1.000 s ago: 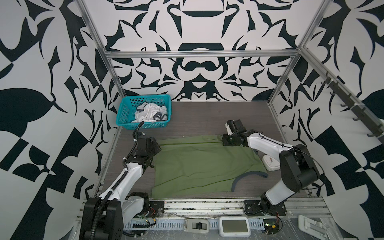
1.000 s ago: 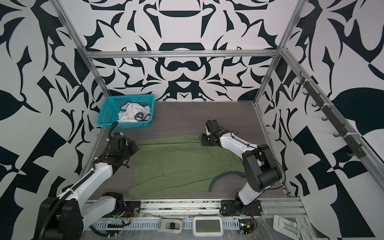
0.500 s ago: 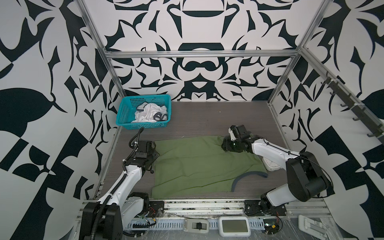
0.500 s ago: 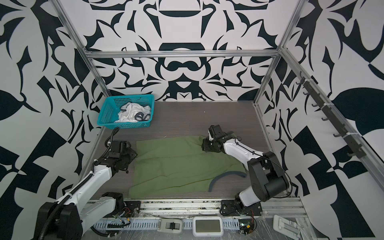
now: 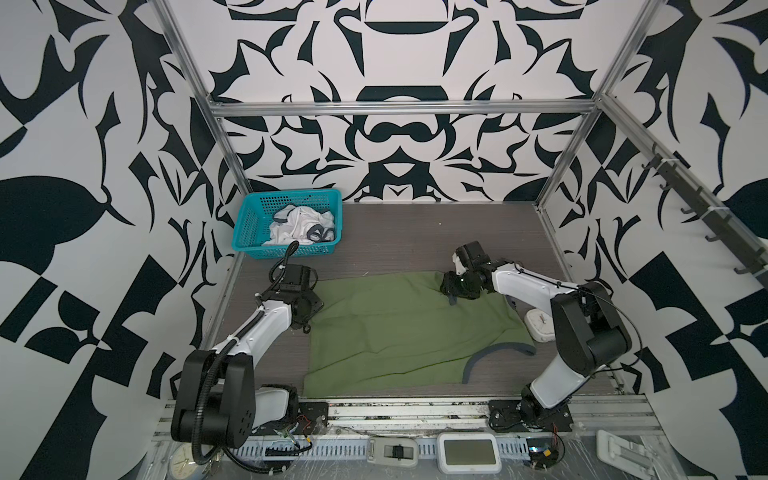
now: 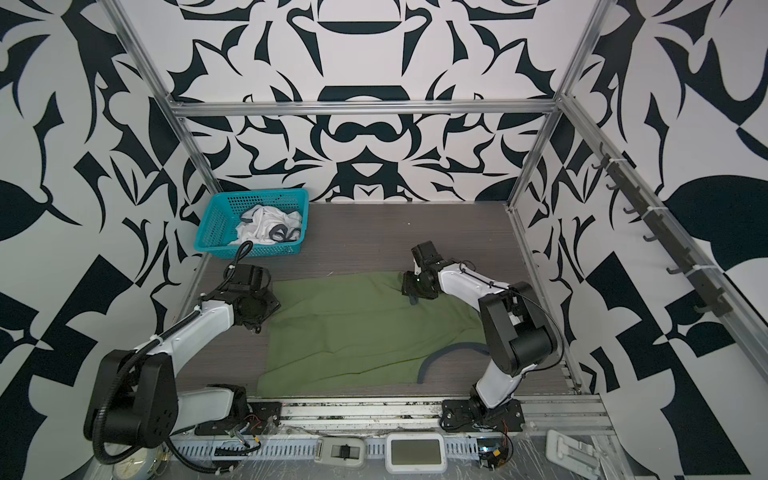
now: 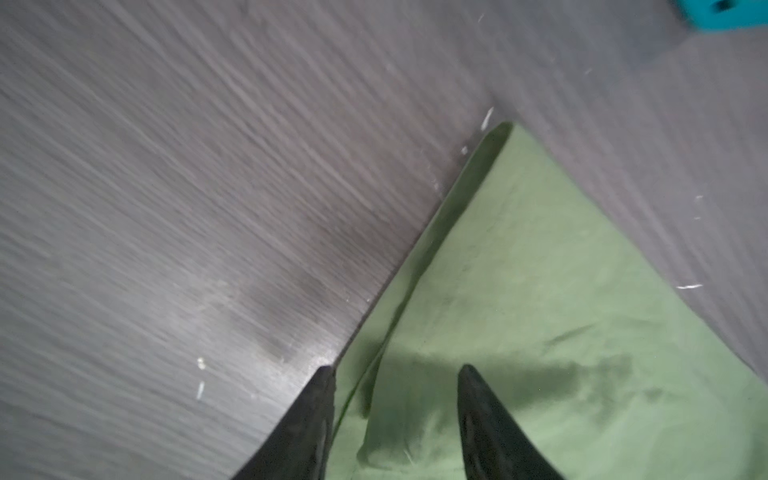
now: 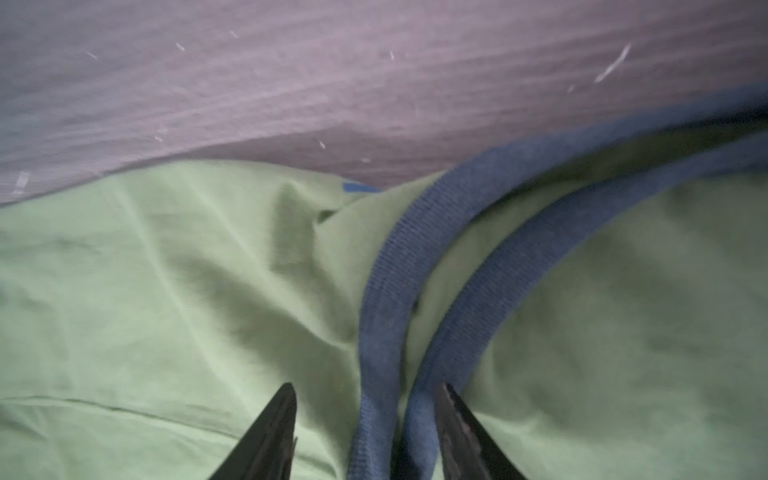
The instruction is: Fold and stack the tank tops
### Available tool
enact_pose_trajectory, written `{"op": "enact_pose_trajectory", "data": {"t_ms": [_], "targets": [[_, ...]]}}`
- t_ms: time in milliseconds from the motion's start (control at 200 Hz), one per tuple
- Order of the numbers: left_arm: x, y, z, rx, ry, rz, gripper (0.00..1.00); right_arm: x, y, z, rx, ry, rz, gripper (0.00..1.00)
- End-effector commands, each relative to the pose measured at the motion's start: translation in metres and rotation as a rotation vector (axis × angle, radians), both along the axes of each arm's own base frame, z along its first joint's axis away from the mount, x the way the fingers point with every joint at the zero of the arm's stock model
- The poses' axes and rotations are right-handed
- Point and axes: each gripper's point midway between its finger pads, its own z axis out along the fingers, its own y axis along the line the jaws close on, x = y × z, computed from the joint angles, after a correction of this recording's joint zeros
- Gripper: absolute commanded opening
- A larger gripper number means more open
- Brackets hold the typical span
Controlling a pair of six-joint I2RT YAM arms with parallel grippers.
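The olive green tank top (image 5: pixel 407 328) lies spread flat on the grey wood-grain counter (image 5: pixel 415 232), a curved band of grey-blue trim (image 5: pixel 490 353) at its near right edge, while the white tank top (image 5: pixel 297 224) sits crumpled in the teal mesh basket (image 5: pixel 249 224) at the counter's far left corner. The left hand (image 7: pixel 397 370) is open over the green top's far left corner, one finger above bare counter and one above cloth. The right hand (image 8: pixel 366 386) is open at the far right edge, its fingers astride two trim bands.
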Motion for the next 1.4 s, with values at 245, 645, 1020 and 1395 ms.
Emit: {"op": "enact_pose_trajectory", "data": {"t_ms": [245, 645, 1020, 1395], "targets": [[-0.005, -0.013, -0.006, -0.025, 0.045, -0.05, 0.31, 0.005, 0.012, 0.009, 0.044, -0.006, 0.027, 0.4], [-0.004, -0.014, -0.002, -0.014, 0.021, -0.069, 0.04, -0.001, 0.011, 0.013, 0.029, -0.019, 0.038, 0.15], [-0.001, 0.008, 0.042, 0.086, -0.139, -0.025, 0.0, -0.024, 0.008, 0.033, 0.043, -0.069, 0.042, 0.02], [-0.037, 0.017, -0.004, 0.064, -0.013, 0.099, 0.05, -0.066, 0.002, 0.0, 0.035, -0.006, 0.019, 0.03]]}}
